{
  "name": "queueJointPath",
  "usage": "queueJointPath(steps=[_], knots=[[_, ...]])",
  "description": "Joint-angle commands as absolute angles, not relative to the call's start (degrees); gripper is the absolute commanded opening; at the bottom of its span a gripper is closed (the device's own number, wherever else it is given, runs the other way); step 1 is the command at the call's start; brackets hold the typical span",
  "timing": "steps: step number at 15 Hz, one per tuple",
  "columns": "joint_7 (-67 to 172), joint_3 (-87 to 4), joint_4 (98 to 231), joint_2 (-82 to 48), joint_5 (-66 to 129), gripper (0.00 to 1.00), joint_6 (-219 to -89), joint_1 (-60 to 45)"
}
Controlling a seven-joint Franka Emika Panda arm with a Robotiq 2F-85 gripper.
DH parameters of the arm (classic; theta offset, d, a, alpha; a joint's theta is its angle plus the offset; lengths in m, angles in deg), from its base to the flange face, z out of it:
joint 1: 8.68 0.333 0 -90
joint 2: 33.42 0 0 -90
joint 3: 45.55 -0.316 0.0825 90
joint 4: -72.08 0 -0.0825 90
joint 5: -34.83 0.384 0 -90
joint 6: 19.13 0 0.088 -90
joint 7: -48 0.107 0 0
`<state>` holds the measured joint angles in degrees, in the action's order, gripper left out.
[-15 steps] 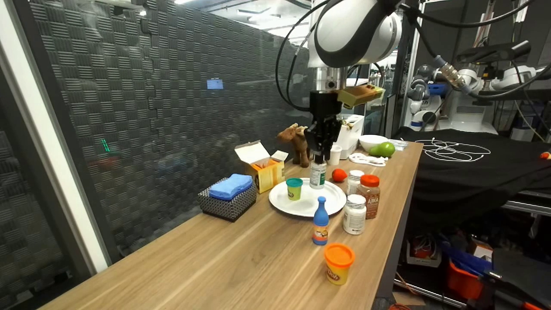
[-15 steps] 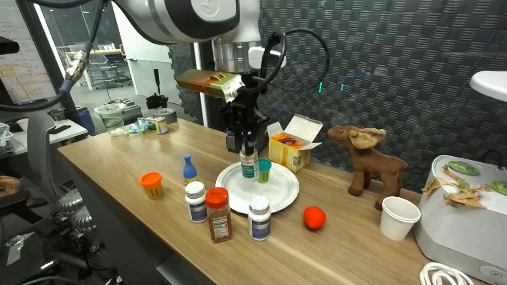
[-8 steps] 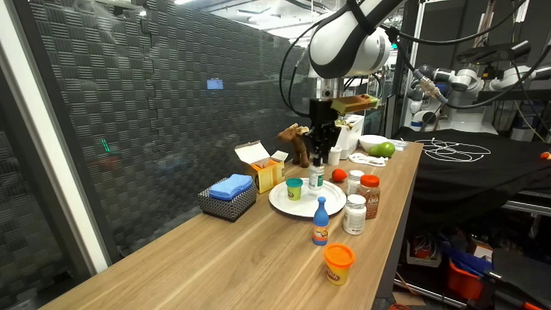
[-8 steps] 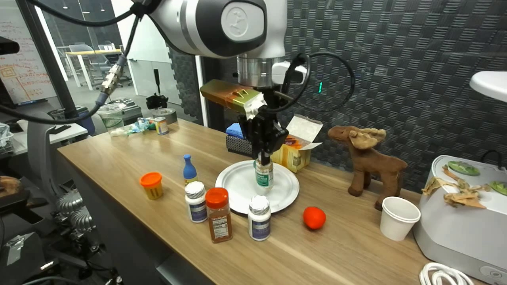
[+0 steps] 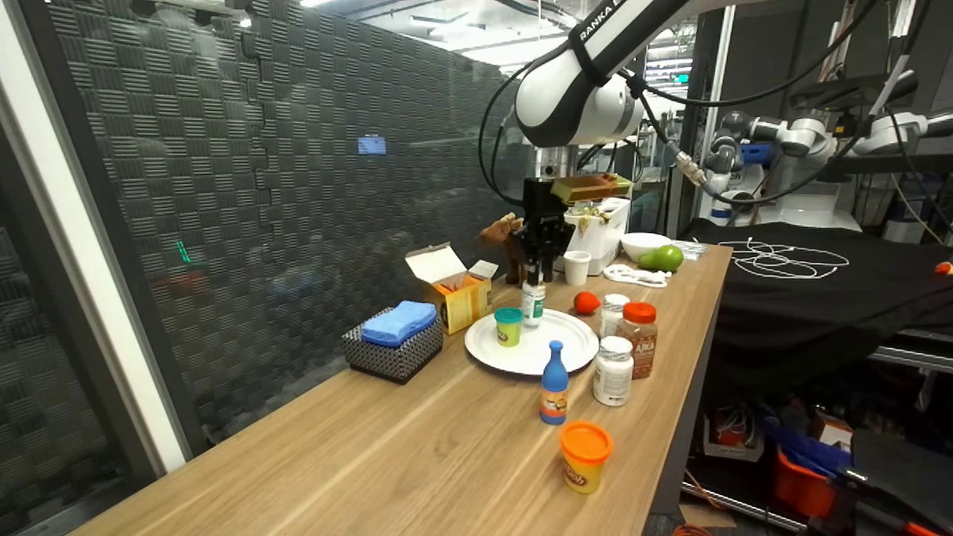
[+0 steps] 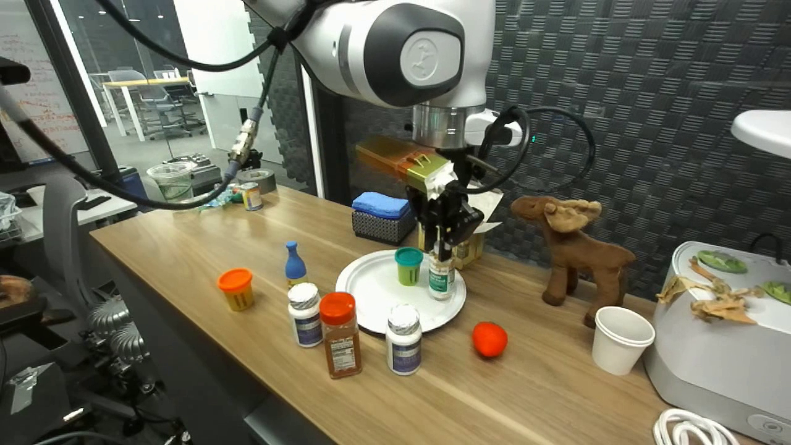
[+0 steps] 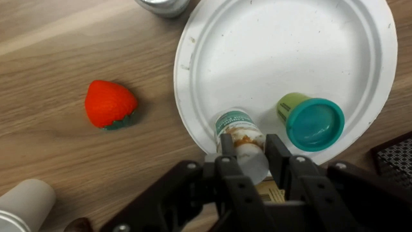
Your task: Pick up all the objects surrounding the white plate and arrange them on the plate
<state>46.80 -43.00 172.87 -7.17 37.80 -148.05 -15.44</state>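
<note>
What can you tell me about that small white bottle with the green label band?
The small white plastic-looking bottle is cylindrical, with a green label band, a whitish cap and orange-brown marks near its neck. It is roughly upright, over the flat round white plate, near the edge. The black two-fingered end effector grips it near the top. Whether its base touches the plate is unclear.

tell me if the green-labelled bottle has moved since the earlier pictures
Yes: in an exterior view, the green-labelled bottle has shifted rightward, from left of the unmoved green-lidded tub to its right.
</note>
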Motion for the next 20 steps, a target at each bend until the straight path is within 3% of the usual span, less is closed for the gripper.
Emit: queueJointPath(steps=[1, 4, 5, 6, 13, 20], knots=[[46.9, -43.3, 167.4, -4.6, 39.4, 0.15, -145.1, -15.5], [47.1, -43.2, 165.8, -3.4, 38.7, 0.16, -143.6, -15.2], [47.0, -43.1, 165.8, -3.3, 38.5, 0.21, -143.2, -15.1], [47.2, -43.1, 165.8, -3.3, 38.3, 0.51, -142.9, -14.9], [48.1, -42.8, 169.5, -6.8, 37.2, 0.99, -143.5, -13.4], [53.0, -42.2, 183.5, -19.9, 35.6, 1.00, -146.9, -11.4]])
